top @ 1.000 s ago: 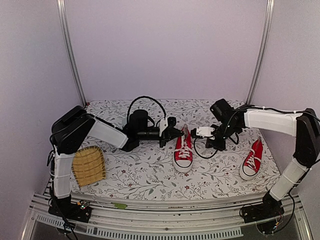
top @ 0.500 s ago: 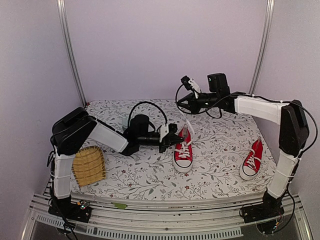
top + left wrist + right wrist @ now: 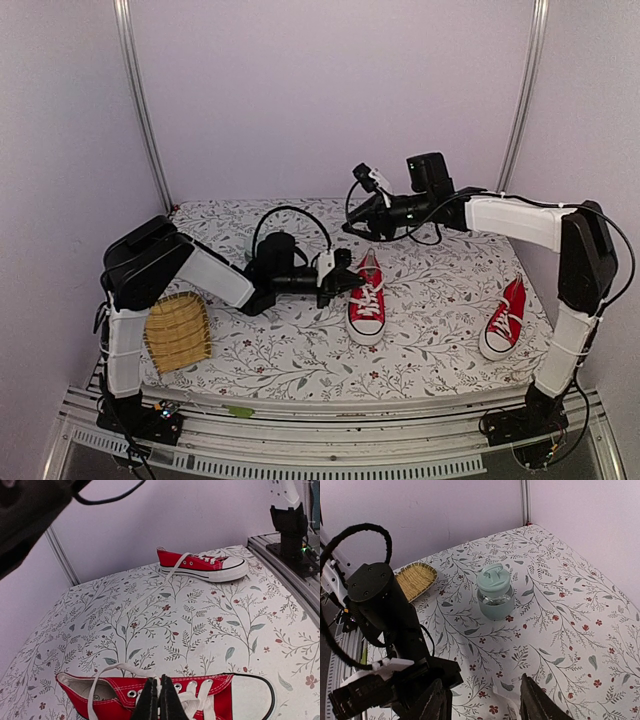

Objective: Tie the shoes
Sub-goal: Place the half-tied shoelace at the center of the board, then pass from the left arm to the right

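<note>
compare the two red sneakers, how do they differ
The middle sneaker is centred on the table, lying straight; the right sneaker lies angled by its right edge. The left claw is shut at the middle sneaker's laces; nothing touches the right sneaker. Both are red, white-laced.

L wrist view: left gripper fingers cropped at 6 o'clock edge. Tips are pressed together over near shoe; whether lace is pinched is hidden by the tips. Shoe's sole cut by btm edge. Dark blur at 10 o'clock, out of focus, can't ID. Right arm's base cropped at 1 o'clock.

R wrist view: right gripper fingers cropped at 6 o'clock. White strip btwn them, lace or not, can't tell. Basket: its 7 o'clock end is hidden behind left arm.

Top view: jar nearly all hidden behind that arm.
</note>
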`<state>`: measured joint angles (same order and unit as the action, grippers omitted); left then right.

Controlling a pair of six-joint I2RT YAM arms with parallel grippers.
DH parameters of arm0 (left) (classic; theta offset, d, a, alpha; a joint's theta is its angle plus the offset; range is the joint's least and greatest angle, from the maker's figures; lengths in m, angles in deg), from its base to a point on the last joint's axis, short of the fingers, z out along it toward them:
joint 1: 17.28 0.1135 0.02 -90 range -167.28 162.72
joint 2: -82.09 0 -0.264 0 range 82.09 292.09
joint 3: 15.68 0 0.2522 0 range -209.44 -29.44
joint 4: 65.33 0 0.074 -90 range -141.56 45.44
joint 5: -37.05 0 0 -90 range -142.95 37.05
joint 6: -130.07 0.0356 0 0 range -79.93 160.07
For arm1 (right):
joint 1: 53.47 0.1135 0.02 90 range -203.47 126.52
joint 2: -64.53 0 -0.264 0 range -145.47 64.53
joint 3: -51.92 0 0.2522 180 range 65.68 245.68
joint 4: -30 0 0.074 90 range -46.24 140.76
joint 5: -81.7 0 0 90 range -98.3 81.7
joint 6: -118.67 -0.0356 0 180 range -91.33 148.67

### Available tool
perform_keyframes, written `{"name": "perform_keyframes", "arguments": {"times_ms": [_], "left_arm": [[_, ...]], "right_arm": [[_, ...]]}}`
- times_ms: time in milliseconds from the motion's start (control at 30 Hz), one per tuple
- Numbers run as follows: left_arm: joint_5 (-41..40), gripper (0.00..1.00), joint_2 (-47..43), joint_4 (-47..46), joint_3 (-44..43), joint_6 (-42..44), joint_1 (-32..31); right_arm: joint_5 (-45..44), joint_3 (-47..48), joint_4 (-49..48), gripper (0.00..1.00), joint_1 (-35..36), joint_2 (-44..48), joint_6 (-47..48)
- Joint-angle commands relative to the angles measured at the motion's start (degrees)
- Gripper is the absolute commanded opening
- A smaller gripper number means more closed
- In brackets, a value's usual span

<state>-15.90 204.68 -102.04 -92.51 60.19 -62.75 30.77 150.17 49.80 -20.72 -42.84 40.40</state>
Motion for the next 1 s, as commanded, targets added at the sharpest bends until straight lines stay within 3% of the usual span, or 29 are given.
{"name": "perform_keyframes", "arguments": {"times_ms": [0, 167, 367, 700, 967], "left_arm": [[-0.26, 0.0, -1.63, -4.54, 0.62, -2.59, 0.22], [-0.03, 0.0, -1.26, -4.95, 0.13, -3.26, 0.29], [0.02, 0.0, -1.38, -4.77, 0.23, -3.31, 0.36], [0.1, 0.0, -0.89, -3.97, -0.75, -3.66, 0.3], [0.73, 0.0, -0.53, -3.4, -1.09, -3.77, 0.19]], "right_arm": [[4.73, -10.33, -1.67, 0.47, -3.27, 9.57, 7.31], [6.2, -21.54, -3.32, 0.41, -3.48, 11.66, 13.8], [7.93, -31.65, -17.78, 0.49, -3.49, 12.55, 13.22], [9.83, -28.84, -19.07, 0.49, -2.34, 4.71, 12.5], [10.82, -28.16, -20.92, 0.29, -1.91, 2.97, 11.41]]}}
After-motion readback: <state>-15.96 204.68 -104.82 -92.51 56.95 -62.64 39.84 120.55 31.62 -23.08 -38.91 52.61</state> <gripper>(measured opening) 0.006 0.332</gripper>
